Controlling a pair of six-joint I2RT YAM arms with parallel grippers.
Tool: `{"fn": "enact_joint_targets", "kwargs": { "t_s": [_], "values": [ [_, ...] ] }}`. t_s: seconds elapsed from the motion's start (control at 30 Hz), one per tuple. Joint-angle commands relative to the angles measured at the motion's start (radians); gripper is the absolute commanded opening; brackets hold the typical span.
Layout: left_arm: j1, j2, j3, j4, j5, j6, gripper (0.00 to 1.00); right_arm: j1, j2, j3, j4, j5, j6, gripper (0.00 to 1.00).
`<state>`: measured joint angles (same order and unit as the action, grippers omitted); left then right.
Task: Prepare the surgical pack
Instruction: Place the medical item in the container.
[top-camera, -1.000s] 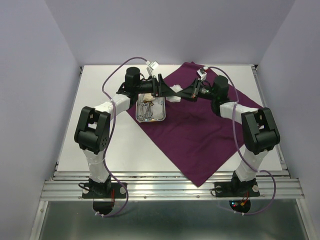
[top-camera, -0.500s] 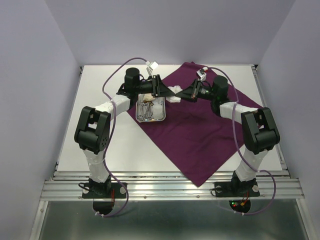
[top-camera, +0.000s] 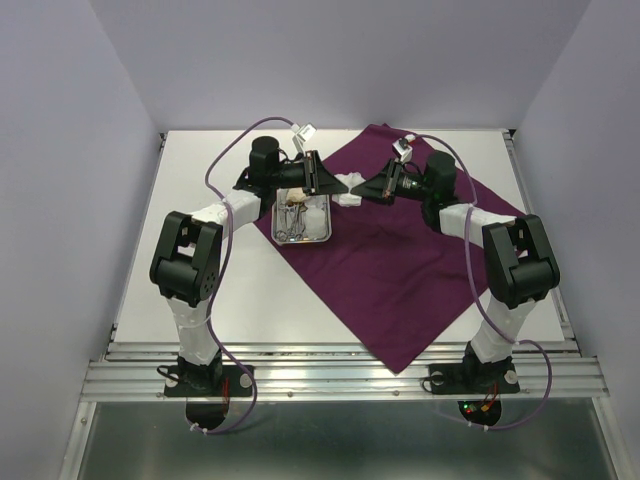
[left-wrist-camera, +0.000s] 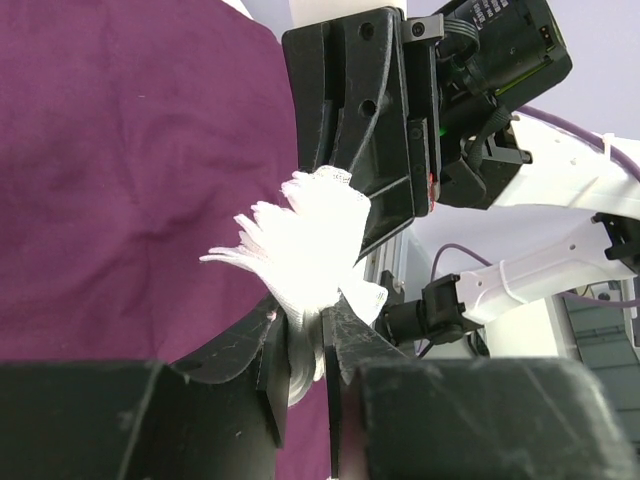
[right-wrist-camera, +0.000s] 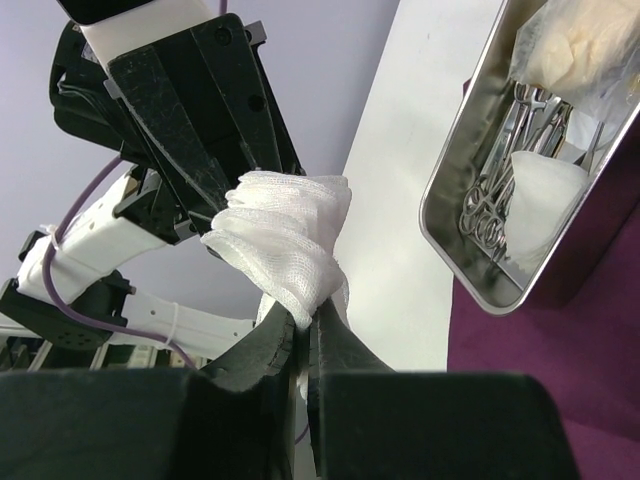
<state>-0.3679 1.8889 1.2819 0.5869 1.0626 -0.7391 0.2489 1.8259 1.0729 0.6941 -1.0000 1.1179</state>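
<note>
Holding one white gauze pad (top-camera: 348, 185) between both arms, we keep it lifted over the plum cloth (top-camera: 400, 270), just right of the steel tray (top-camera: 320, 228). Our left fingers (left-wrist-camera: 352, 340) are pinched almost together on one edge of the pad, with only fabric between them. Our right fingers (right-wrist-camera: 345, 345) are clamped tight on the opposite edge. Gripping from two sides looks meant to unfold the pad or pass it across; we cannot tell which. The tray sits at the cloth's left corner and holds scissors and forceps (right-wrist-camera: 495, 180), a second gauze piece (right-wrist-camera: 545, 195) and a clear packet (right-wrist-camera: 575, 45). We judge they are gathered there for wrapping. The cloth lies diagonally on the white table (top-camera: 200, 280).
</note>
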Motion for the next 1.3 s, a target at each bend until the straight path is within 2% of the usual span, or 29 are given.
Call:
{"fn": "enact_joint_targets", "kwargs": {
  "t_s": [0.0, 0.07, 0.1, 0.13, 0.2, 0.27, 0.37, 0.47, 0.63, 0.73, 0.83, 0.97, 1.07, 1.27],
  "values": [
    [-0.003, -0.010, -0.010, 0.074, 0.034, -0.014, 0.00, 0.006, 0.000, 0.048, -0.013, -0.012, -0.041, 0.01],
    [-0.002, -0.011, -0.018, 0.086, 0.034, -0.022, 0.00, 0.006, 0.000, 0.051, -0.021, -0.014, -0.049, 0.04],
    [0.001, -0.013, -0.023, 0.088, 0.036, -0.026, 0.00, 0.006, -0.002, 0.052, -0.030, -0.012, -0.053, 0.14],
    [0.004, -0.014, -0.024, 0.093, 0.042, -0.028, 0.00, 0.006, -0.007, 0.050, -0.031, -0.011, -0.055, 0.38],
    [0.012, -0.024, -0.029, 0.094, 0.046, -0.029, 0.00, 0.006, -0.016, 0.048, -0.045, 0.003, -0.064, 0.62],
    [0.029, -0.040, -0.042, 0.094, 0.054, -0.029, 0.00, 0.006, -0.031, 0.056, -0.095, 0.021, -0.098, 0.76],
    [0.058, -0.065, -0.076, 0.094, 0.062, -0.029, 0.00, 0.006, -0.053, 0.071, -0.200, 0.053, -0.165, 0.88],
    [0.087, -0.085, -0.118, 0.091, 0.074, -0.028, 0.00, 0.006, -0.089, 0.091, -0.321, 0.102, -0.249, 0.92],
    [0.139, -0.123, -0.193, 0.056, 0.091, -0.002, 0.00, -0.031, -0.146, 0.093, -0.442, 0.170, -0.341, 0.92],
    [0.185, -0.154, -0.211, -0.079, 0.082, 0.099, 0.00, -0.042, -0.165, 0.097, -0.528, 0.218, -0.398, 0.93],
    [0.227, -0.171, -0.185, -0.363, 0.016, 0.266, 0.00, -0.042, -0.177, 0.117, -0.600, 0.253, -0.443, 0.93],
    [0.257, -0.165, -0.161, -0.514, -0.044, 0.355, 0.00, -0.042, -0.174, 0.137, -0.639, 0.274, -0.466, 0.93],
    [0.264, -0.143, -0.150, -0.564, -0.081, 0.385, 0.00, -0.042, -0.171, 0.144, -0.648, 0.281, -0.471, 0.93],
    [0.265, -0.093, -0.138, -0.552, -0.110, 0.377, 0.00, -0.042, -0.172, 0.144, -0.657, 0.284, -0.478, 0.92]
  ]
}}
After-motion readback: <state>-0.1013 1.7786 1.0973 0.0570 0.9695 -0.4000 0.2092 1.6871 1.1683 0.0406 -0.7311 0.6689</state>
